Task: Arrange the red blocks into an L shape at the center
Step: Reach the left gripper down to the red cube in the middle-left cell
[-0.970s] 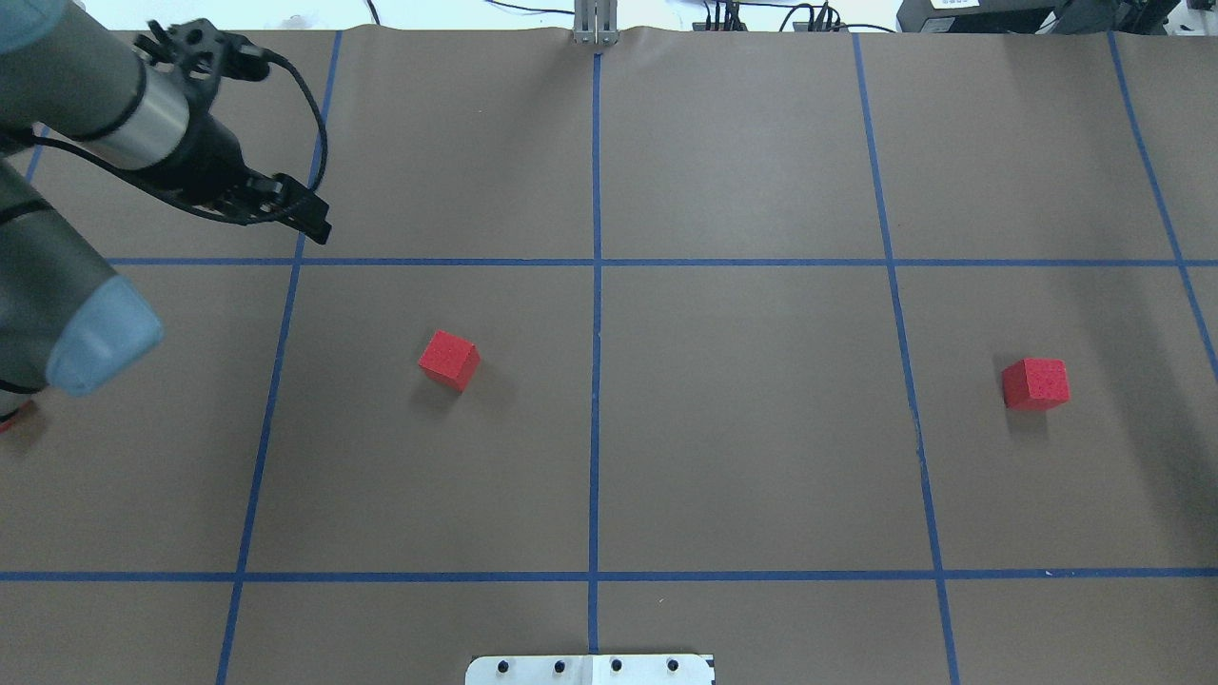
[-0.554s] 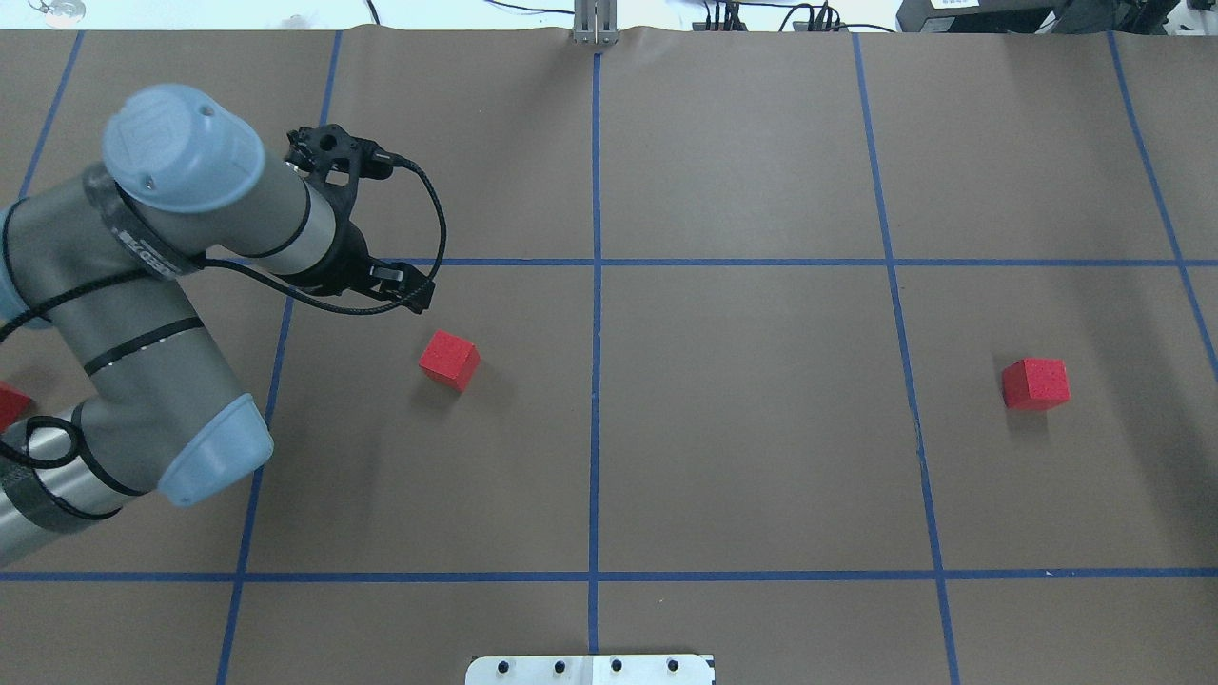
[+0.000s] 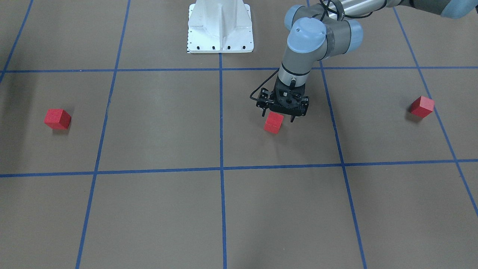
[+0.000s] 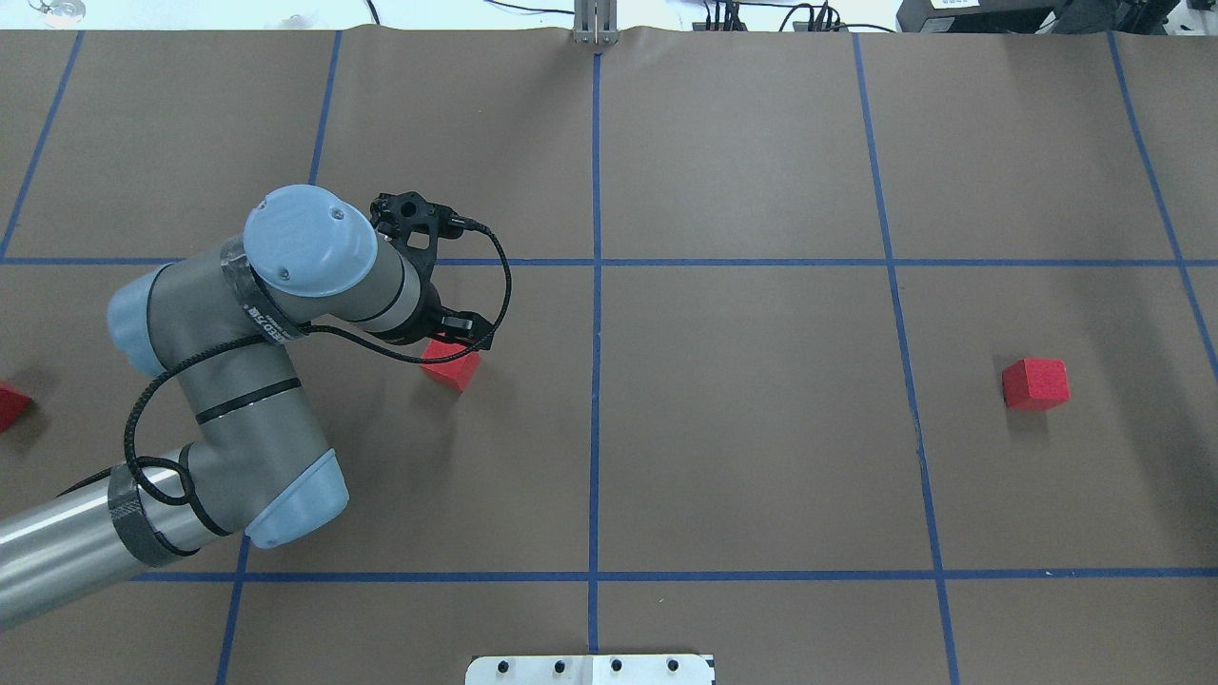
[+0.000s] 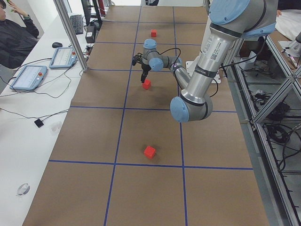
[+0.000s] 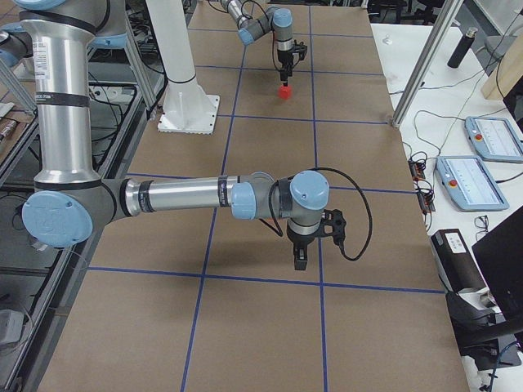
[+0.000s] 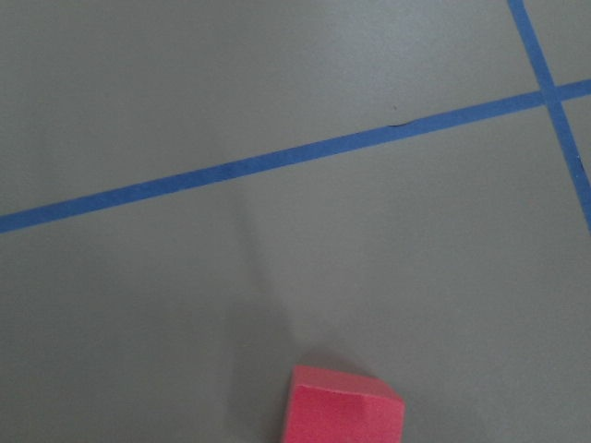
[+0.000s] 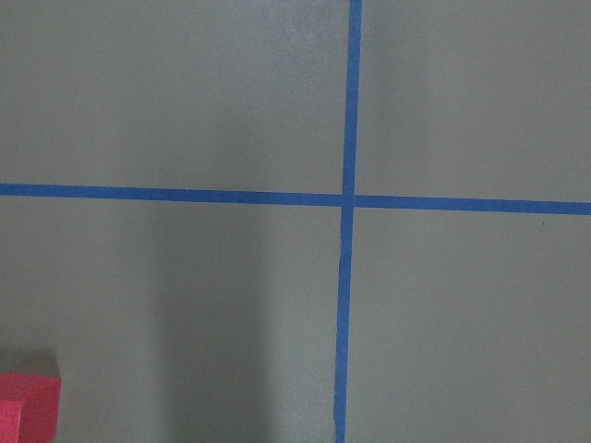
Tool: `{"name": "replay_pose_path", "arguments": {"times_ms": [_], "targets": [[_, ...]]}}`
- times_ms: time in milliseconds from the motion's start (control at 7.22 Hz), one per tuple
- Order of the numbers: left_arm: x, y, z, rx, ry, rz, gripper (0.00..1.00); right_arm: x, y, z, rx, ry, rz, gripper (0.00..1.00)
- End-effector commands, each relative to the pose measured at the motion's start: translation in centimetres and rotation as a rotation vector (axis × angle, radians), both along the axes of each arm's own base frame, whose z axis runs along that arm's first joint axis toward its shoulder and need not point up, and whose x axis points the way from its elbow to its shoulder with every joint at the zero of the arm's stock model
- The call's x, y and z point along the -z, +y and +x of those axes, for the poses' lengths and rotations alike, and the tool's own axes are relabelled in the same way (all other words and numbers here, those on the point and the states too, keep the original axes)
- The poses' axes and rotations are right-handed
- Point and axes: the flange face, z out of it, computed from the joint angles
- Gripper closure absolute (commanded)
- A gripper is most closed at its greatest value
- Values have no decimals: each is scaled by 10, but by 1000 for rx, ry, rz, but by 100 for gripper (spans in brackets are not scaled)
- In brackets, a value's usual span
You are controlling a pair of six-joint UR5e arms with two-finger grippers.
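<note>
Three red blocks lie apart on the brown gridded surface. One block (image 4: 457,369) sits left of the center crossing of blue tape (image 4: 597,262); it also shows in the front view (image 3: 273,122) and the left wrist view (image 7: 346,406). My left gripper (image 3: 278,115) hangs just over it, fingers apart, holding nothing. A second block (image 4: 1035,383) lies far right and shows at the edge of the right wrist view (image 8: 28,411). A third block (image 4: 8,404) lies at the far left edge. My right gripper (image 6: 301,253) shows only in the exterior right view; it is open.
The white bolted metal base (image 3: 219,26) stands at the robot's side of the table. My left arm's elbow (image 4: 285,495) reaches over the left grid squares. A metal post (image 4: 596,24) stands at the far edge.
My left arm has swung in from the far left and its gripper now hangs over the left-of-center block. The far-left block has come more fully into view. The blocks have not moved.
</note>
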Motion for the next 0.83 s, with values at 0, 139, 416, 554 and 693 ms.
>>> {"name": "replay_pose_path", "arguments": {"times_ms": [0,139,416,554,693], "targets": [[-14,-5,10,5,-14,8,0,-1,0,-1,2,0,-2,1],[-16,-5,13,6,-20,9,0,-2,0,-1,3,2,-4,1],[-17,5,23,-14,-20,9,0,-3,0,0,1,5,-5,1],[-20,9,29,-25,-25,6,0,-4,1,0,3,7,-5,1],[-22,13,34,-34,-30,3,0,-4,1,0,3,7,-7,1]]}}
